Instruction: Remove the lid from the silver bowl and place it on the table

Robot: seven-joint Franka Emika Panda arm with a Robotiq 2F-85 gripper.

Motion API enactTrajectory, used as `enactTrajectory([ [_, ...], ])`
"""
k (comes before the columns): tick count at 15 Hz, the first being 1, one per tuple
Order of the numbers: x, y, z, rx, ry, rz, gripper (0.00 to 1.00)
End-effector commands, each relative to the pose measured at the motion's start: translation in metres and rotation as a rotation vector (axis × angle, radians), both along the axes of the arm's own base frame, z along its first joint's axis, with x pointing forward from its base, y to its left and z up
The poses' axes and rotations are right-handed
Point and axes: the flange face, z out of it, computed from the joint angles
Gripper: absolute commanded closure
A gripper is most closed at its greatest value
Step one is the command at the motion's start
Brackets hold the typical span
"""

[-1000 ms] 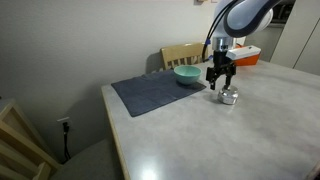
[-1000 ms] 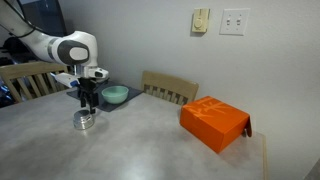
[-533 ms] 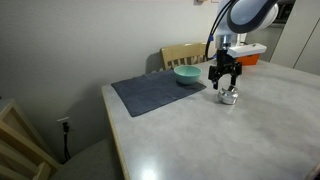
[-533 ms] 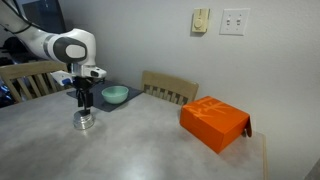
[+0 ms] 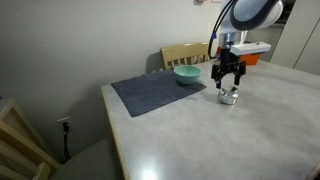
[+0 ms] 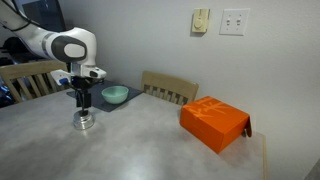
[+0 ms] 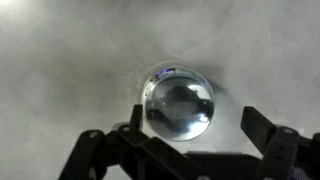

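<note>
My fingers (image 7: 262, 135) stand wide apart, clamped on nothing. In the wrist view one sits at about 8 o'clock of the lid (image 7: 180, 100) and the other at about 4 o'clock, with bare table (image 7: 60, 50) showing between the right one and the shiny rim. The gripper (image 7: 172, 135) hangs above the lid, not touching it. In both exterior views it hovers just over the silver bowl (image 5: 229, 97), which stands on the pale tabletop with the lid seated on top of it.

The lid lies a little toward 12 o'clock from the line between my fingertips, so I judge the grasp is not yet centred. I would nudge forward until the rim falls squarely between the pads, then come straight down. The cap is small, domed and slick, so I want the pads on its edge, not on the dome, and closing slowly. The bowl looks light and may lift with the lid, so I would raise gently and watch for that.

The teal bowl (image 5: 187, 74) sits on the dark mat (image 5: 155, 92) at roughly 10 o'clock of the silver one, near enough to mind when I carry the lid off.
</note>
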Motion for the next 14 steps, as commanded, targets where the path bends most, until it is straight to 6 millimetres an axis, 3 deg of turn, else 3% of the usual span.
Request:
enactTrajectory([
  [1, -0.002, 0.000, -0.007, -0.016, 0.003, -0.007, 0.00],
  [13, -0.014, -0.005, -0.026, -0.042, -0.005, -0.039, 0.00],
  [14, -0.015, -0.004, -0.026, -0.043, -0.008, -0.039, 0.25],
])
